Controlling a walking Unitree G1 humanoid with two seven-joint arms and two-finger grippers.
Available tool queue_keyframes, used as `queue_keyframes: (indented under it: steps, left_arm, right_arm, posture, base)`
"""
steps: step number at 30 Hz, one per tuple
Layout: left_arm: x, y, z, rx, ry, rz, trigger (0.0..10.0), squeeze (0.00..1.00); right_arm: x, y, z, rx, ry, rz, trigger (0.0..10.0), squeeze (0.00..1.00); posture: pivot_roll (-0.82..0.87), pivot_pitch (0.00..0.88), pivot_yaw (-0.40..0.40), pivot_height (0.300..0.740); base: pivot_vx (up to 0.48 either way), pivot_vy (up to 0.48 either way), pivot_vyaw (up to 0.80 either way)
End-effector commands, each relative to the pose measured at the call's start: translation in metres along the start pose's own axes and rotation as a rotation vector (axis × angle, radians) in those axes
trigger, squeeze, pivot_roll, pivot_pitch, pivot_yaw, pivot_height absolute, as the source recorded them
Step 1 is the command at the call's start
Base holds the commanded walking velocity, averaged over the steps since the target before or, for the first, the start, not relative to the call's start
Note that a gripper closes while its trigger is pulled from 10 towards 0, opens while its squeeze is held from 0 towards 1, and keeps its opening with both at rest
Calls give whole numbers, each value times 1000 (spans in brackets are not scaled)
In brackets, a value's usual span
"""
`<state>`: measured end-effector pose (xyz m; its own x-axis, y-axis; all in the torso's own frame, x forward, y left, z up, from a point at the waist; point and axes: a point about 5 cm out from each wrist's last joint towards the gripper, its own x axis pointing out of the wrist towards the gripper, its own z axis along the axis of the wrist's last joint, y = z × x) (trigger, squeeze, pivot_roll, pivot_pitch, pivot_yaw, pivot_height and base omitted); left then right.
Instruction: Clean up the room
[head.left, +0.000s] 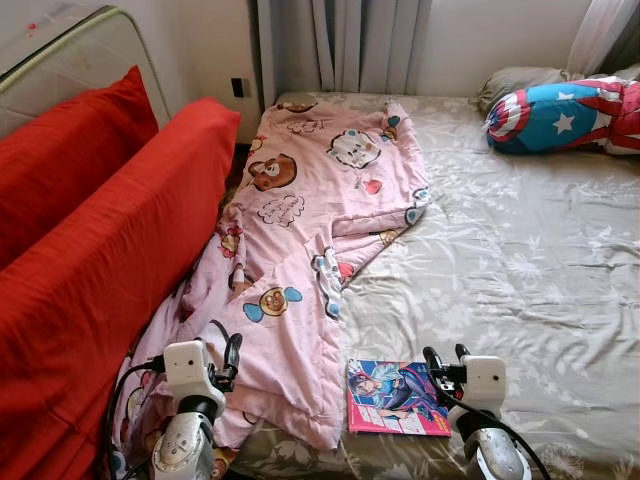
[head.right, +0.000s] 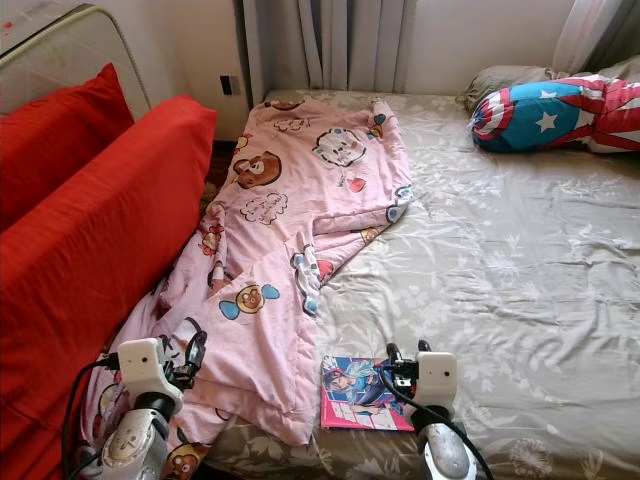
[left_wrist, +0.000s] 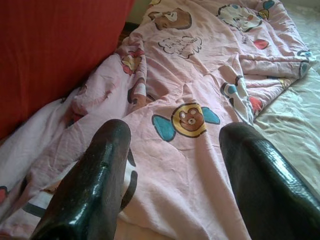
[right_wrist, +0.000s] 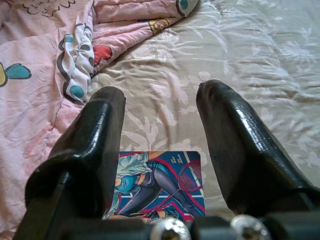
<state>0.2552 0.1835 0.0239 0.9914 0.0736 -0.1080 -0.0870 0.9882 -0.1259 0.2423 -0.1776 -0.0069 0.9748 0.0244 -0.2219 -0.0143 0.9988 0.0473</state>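
Pink cartoon-print quilt (head.left: 300, 250) sprawls from upper centre to lower left; a glossy comic-cover book (head.left: 395, 397) lies lower centre on the grey floral bedsheet (head.left: 520, 290).
We hold the left gripper (left_wrist: 172, 165) and right gripper (right_wrist: 160, 130) wide and empty; we judge the thin, flat book could slide on the sheet, or our fingers could snag the quilt edge just beside it.

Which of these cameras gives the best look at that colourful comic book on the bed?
The left eye view: the comic book lies mostly uncovered on the bed sheet, beside the pink blanket. The right eye view shows it partly behind the right pincer. The right wrist view shows it close, but cut off by a finger.
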Motion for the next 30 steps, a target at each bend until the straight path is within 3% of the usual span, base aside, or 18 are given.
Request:
queue_keyframes:
  steps: [1,4,30]
  left_arm:
    - [-1,-3,1,-6,3,-4,10000,0]
    - [0,-4,1,-9,6,-6,10000,0]
    - [-3,-7,-1,-17,18,-9,10000,0]
  right_arm:
    - [-2,-1,-1,-8,6,-3,10000,0]
    - [-1,-1,0,-11,-2,-1,10000,0]
    - [1,5,5,14,-34,22,10000,0]
  posture:
    - [-179,117,-1,705]
    - [-180,118,0,685]
    - [-180,100,-2,665]
  base:
    - [0,0,0]
    - [0,0,0]
    - [0,0,0]
